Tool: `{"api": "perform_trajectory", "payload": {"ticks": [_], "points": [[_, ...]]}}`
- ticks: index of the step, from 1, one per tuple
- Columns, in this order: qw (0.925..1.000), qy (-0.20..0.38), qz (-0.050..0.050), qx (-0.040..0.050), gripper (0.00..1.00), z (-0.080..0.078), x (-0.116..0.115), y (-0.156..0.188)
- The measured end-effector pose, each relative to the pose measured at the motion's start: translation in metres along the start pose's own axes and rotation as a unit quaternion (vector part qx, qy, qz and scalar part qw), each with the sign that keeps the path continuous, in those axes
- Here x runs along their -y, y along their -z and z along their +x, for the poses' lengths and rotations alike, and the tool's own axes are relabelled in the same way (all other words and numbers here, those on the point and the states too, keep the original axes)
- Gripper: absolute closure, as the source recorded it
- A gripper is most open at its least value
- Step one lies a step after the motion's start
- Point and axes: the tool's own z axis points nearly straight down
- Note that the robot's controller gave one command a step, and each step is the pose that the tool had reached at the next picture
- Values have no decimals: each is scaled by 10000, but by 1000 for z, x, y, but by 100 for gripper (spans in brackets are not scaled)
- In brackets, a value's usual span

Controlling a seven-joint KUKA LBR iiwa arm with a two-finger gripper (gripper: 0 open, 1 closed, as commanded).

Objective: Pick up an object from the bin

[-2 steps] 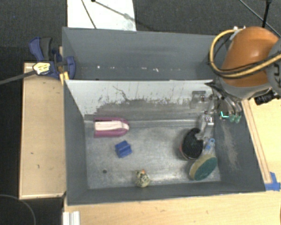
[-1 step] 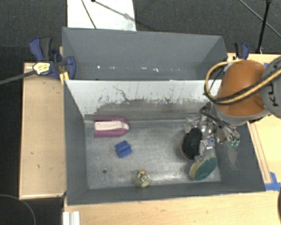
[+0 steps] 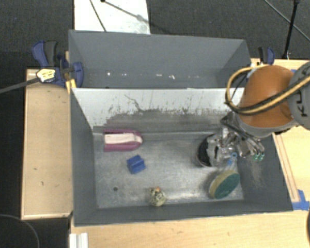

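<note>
Starting at the view's left of the grey bin (image 3: 155,61), I see a pink-and-white oblong piece (image 3: 122,140) lying near the back wall, with a small blue block (image 3: 136,164) just in front of it. A small speckled lump (image 3: 156,196) sits by the front wall. Further right, the gripper (image 3: 228,151) hangs low, just beside a black round object (image 3: 203,154). A green oval pad (image 3: 225,185) lies just in front of it. I cannot tell whether the gripper is open or has hold of anything.

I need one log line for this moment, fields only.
gripper | low at right side of bin | at black round thing | green disc close by
</note>
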Motion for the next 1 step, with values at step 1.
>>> {"api": "perform_trajectory", "payload": {"ticks": [1], "points": [[10000,5,2,2,0,0,0,0]]}}
